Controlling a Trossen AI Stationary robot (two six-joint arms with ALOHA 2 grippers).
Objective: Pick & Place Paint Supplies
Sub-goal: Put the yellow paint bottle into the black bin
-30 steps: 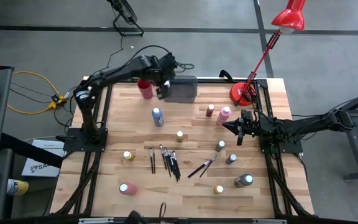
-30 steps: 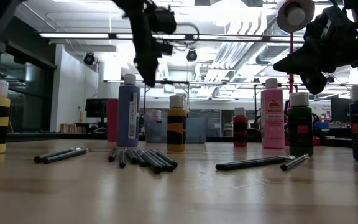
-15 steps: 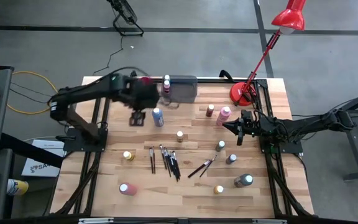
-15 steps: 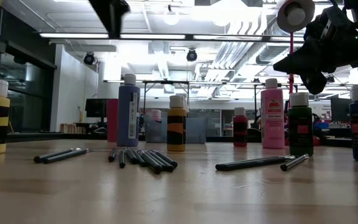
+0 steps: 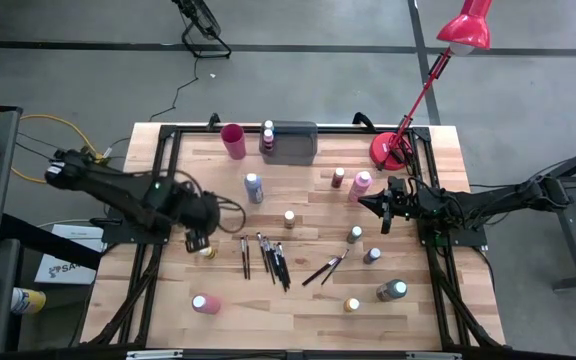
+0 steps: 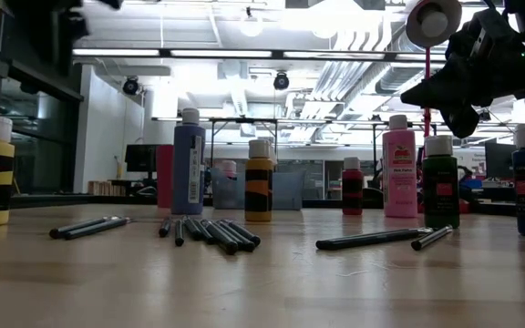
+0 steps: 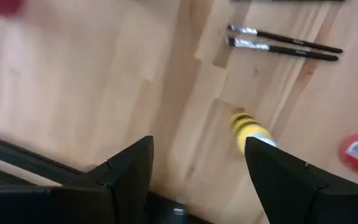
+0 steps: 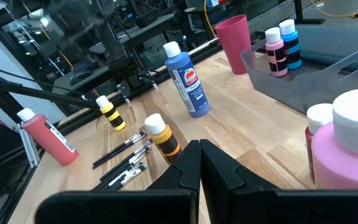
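Since the earlier frame we see the left arm has swung from the far edge by the tray to the near-left part of the worktop (image 5: 408, 320); the left gripper (image 5: 200, 240) now hangs over the yellow striped bottle (image 5: 206, 251), jaws apart and holding nothing. The right gripper (image 5: 384, 205) has not moved, right of centre, jaws together, empty.

Labels: we can't read any text. The blue bottle (image 8: 187, 79) carries a red-and-white label, the red bottle (image 8: 47, 137) a white one, both too small to make out.

Containers: the grey tray (image 5: 293, 143) at the far edge holds two bottles at its left end, one pink (image 8: 275, 52) and one blue bottle (image 8: 289, 43), both upright. The red cup (image 5: 233, 140) stands just left of the tray; we can't see into it.

Everything else is loose on the worktop: a pink bottle (image 5: 360, 185) and a brown bottle (image 5: 338, 177) right of centre, an orange striped bottle (image 5: 289, 218) mid-worktop, and the paintbrushes (image 5: 271, 258) lying flat in a cluster near the middle, with two more brushes (image 5: 326, 268) to their right. A red desk lamp (image 5: 393, 150) sits at the far right corner.
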